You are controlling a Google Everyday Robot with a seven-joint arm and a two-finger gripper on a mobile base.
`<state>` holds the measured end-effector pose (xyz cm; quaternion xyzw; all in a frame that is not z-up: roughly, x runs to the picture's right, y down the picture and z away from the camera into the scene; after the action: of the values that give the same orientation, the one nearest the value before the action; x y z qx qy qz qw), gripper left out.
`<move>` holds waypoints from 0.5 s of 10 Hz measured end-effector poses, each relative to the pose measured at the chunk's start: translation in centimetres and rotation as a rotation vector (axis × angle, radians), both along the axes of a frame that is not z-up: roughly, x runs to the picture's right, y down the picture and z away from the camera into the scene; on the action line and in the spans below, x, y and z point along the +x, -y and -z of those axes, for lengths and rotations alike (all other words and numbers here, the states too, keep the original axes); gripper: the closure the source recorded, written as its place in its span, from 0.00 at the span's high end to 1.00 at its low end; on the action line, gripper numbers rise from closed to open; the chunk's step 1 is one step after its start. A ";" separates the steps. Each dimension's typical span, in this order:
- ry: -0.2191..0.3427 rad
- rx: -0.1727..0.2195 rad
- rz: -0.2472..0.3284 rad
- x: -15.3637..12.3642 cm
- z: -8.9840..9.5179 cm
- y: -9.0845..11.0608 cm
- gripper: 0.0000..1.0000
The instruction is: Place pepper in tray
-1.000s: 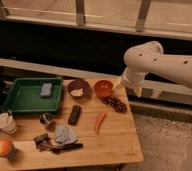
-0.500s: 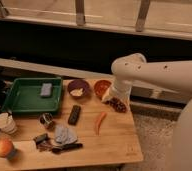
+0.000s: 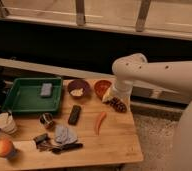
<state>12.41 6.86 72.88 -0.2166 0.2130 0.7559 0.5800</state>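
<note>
While the pepper [image 3: 100,122] lies mid-way along the surface [image 3: 114,146], the tool [image 3: 110,98] hovers near its far edge, jaws apart. The tray [image 3: 21,98] sits at the far left corner.

I see the gripper [image 3: 111,98] high over the far right corner of the counter [image 3: 114,145]. Its fingers are spread, and it is just beside the orange bowl [image 3: 102,86] and a dark knobbly lump [image 3: 120,105]. The pepper [image 3: 100,122] lies free on the wood, closer to the near edge than the gripper. The green tray [image 3: 19,104] sits at the far left corner with a grey block [image 3: 46,89] inside it.
</note>
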 end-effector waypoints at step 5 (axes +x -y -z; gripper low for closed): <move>0.074 -0.024 0.088 -3.2 -2.7 -2.8 0.78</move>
<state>9.19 9.68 75.59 -0.2416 0.2096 0.7184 0.6177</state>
